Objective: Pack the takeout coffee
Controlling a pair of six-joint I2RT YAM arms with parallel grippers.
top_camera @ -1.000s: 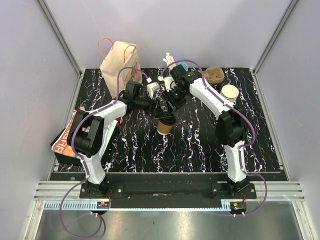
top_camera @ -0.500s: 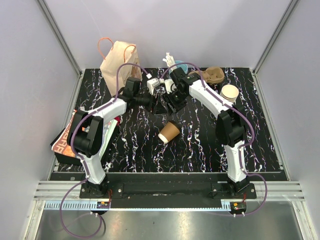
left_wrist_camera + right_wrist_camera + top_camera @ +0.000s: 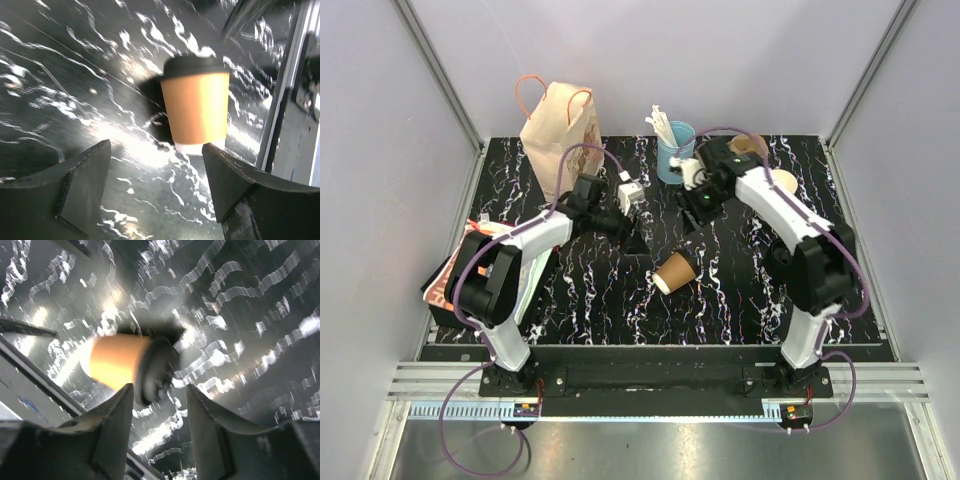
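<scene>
The takeout coffee [image 3: 676, 272], a tan paper cup with a black lid, lies on its side on the black marbled table [image 3: 740, 290], held by neither gripper. In the left wrist view the cup [image 3: 196, 107] lies just beyond my open left gripper [image 3: 157, 150], its white base toward the fingers and its lid [image 3: 195, 66] away. In the right wrist view the lid [image 3: 155, 370] faces my open right gripper [image 3: 160, 390], with the cup beyond the fingertips. From above, the left gripper [image 3: 638, 238] is up-left of the cup and the right gripper [image 3: 700, 212] behind it.
A brown paper bag [image 3: 558, 125] with handles stands at the back left. A light-blue cup of white sticks [image 3: 673, 150] and stacked tan cups [image 3: 748, 148] sit at the back. Another paper cup [image 3: 784, 181] is by the right arm. An orange packet [image 3: 453, 278] lies at the left edge.
The cup, up between both grippers a second ago, now lies on the table and has rolled nearer and rightward. The right gripper has pulled back to the right and widened.
</scene>
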